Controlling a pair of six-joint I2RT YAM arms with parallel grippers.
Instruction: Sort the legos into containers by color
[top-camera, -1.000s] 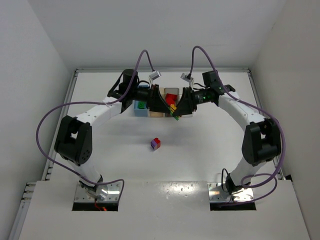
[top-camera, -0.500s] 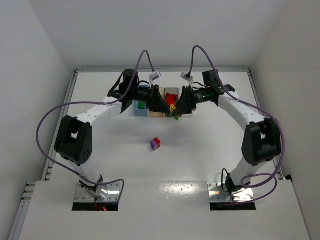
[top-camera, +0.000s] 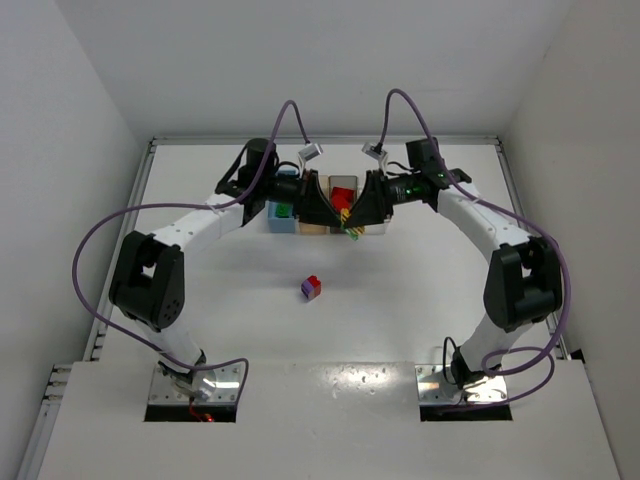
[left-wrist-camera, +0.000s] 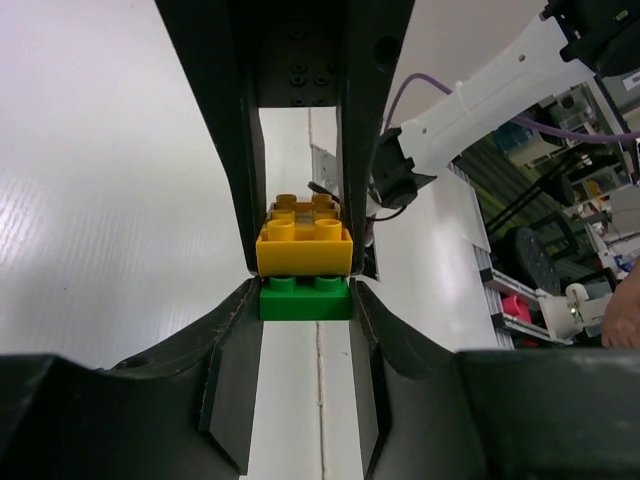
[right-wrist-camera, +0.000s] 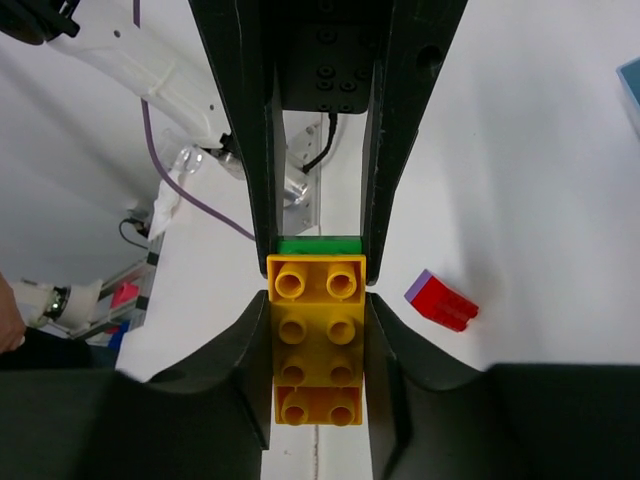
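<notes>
At the upper centre of the top view both hands meet just above the containers (top-camera: 273, 216), near the far edge of the table (top-camera: 200, 300). The left hand (left-wrist-camera: 305, 306) pinches the green brick (left-wrist-camera: 305, 298). The right hand (right-wrist-camera: 318, 305) pinches the yellow bricks (right-wrist-camera: 318, 350) stacked on it. A red-and-purple clump (top-camera: 312, 288) lies at frame centre, with open table all round.

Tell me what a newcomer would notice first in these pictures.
The left fingers and the right fingers are both shut on one yellow and green brick clump, held in the air just above the row of bins at the far middle of the table. A red and purple clump lies by itself in the middle of the table.
</notes>
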